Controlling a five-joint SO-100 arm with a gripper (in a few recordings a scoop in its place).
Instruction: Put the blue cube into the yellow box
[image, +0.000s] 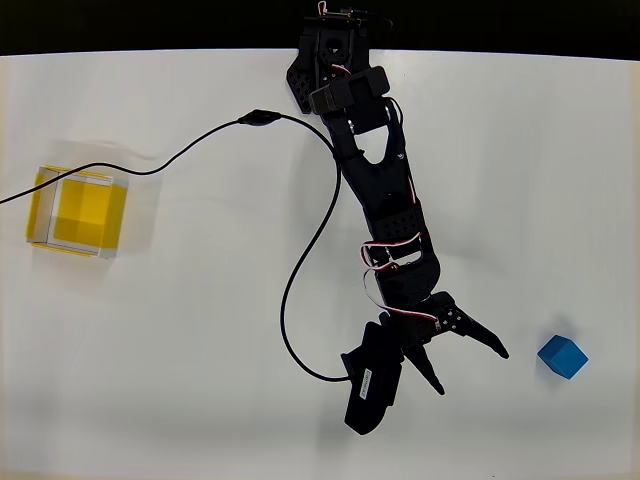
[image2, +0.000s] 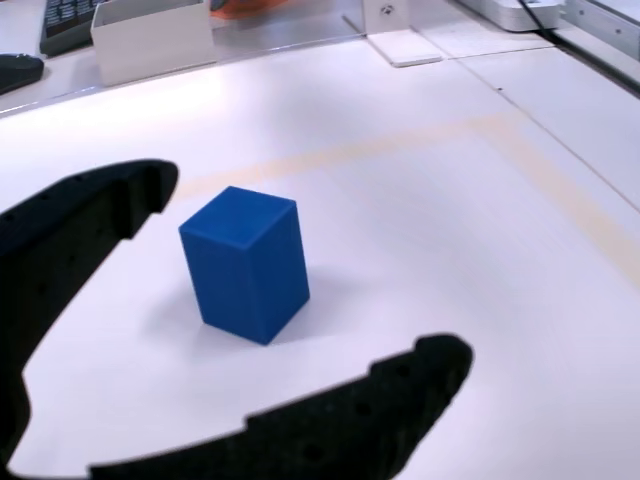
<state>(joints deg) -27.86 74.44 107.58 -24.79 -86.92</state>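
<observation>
Blue and matte, the cube (image: 562, 356) sits alone near the right edge of the desk (image: 200, 380), toward the lower right corner in the overhead view. In the wrist view the cube (image2: 246, 264) stands upright on the white surface, ahead of the fingers and roughly between their tips, touching neither.

My gripper (image: 470, 368) is just beside it, up and to its left in the overhead view, with the jaws spread wide and nothing held. The black arm (image: 385, 200) reaches down from the top edge, and a black cable (image: 300, 290) loops across the desk beside it.

The yellow box (image: 78, 210) is well apart, near the left edge, open side up and empty as far as I can see.

I judge this to be the approach, before any grasp. Next I need to push the gripper forward so the fingers straddle the cube, then close squarely on two opposite faces, lift and carry it across the desk to the box.

There is a white label on the gripper, but I can't make out its small print.
</observation>
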